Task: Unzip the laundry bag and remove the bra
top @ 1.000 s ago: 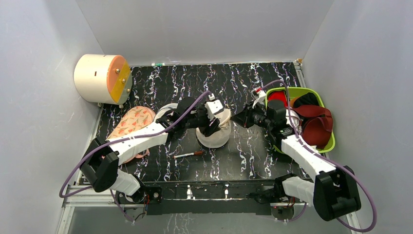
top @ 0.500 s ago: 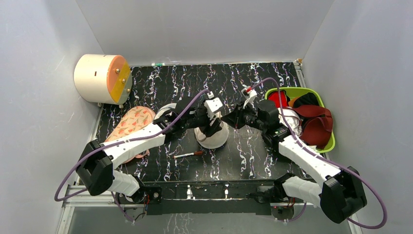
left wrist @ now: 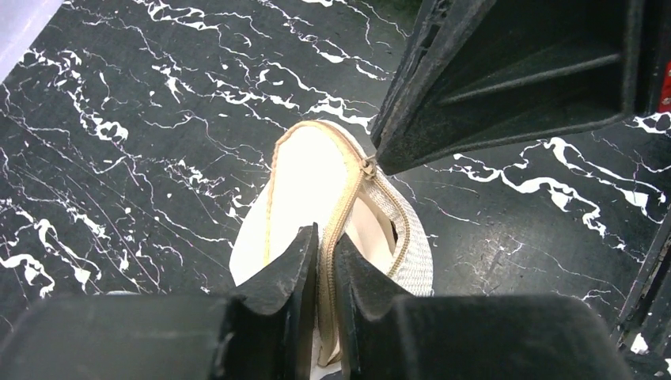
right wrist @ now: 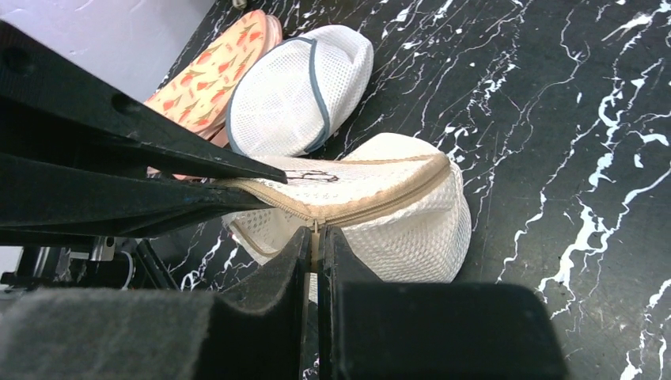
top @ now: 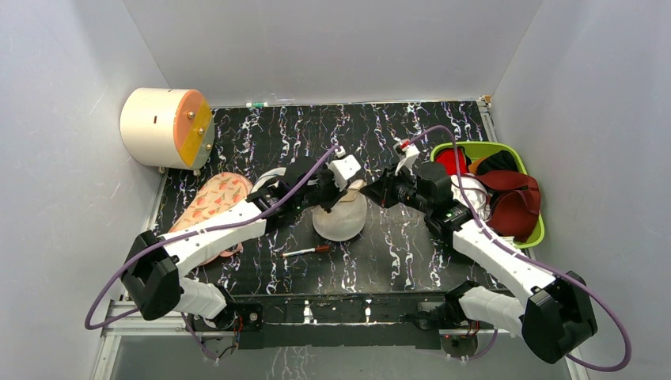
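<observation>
Left arm [top: 214, 229], right arm [top: 494, 252]: white link shells, black joints, purple cables [top: 432, 130]. Left hand [left wrist: 323, 241], right hand [right wrist: 316, 237]: matte black, wedge-shaped fingers [left wrist: 277, 277].

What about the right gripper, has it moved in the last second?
Yes. In the top view the right gripper has shifted left, away from the green bin.

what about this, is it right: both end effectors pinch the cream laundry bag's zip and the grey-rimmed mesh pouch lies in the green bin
The left end effector and right end effector do pinch the zip of the laundry bag, but the grey-rimmed mesh pouch lies on the table beside the peach bra, not in the green bin, per the right wrist view.
</observation>
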You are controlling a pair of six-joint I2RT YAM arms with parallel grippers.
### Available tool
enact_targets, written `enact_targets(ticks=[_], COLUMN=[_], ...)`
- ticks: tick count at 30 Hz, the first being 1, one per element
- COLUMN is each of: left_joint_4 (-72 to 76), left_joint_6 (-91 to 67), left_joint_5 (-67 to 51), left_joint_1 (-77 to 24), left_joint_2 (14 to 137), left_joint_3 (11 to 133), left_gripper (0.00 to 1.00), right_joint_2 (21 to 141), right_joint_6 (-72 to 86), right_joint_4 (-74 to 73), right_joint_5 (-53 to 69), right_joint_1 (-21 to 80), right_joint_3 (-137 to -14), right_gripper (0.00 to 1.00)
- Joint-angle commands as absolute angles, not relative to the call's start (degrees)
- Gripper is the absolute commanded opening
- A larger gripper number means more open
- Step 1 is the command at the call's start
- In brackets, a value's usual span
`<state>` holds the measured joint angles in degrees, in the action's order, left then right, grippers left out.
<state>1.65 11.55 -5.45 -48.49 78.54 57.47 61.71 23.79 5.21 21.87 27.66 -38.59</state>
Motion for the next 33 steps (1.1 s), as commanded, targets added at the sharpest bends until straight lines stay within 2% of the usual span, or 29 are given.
enact_targets(ticks=[1,5,13,19,26,33], left_joint_4=[1.80,2.34,5.29,6.95,8.03,6.39], left_joint_6=[12.65,13.02,13.59,13.88,13.85,12.81], left_joint_5=[-4.46,-3.80,-5.29,-7.50,-7.16,-2.82], left_joint_1=[-49.06,-49.45,-49.76,-50.05,-50.30,-50.40], left_joint_2=[76.64,76.03,73.18,71.12,70.41,73.28], left_joint_3=[59.42,58.74,56.25,55.12,54.45,55.97], left_gripper=[0.08,0.00,0.00,0.00,0.00,0.02], right_joint_2=[59.23,58.04,57.93,58.14,61.26,64.66], right_joint_6=[23.46,23.78,24.63,24.34,27.36,25.54], right_joint_4=[5.92,3.86,-0.49,-0.68,-2.02,-3.66], right_joint_5=[16.53,11.28,1.36,1.05,4.99,18.43], right_joint_1=[27.93,27.87,27.57,25.63,18.31,15.38], right_joint_3=[-40.88,-40.40,-39.75,-39.31,-40.10,-45.04], right_gripper=[0.00,0.00,0.00,0.00,0.00,0.00])
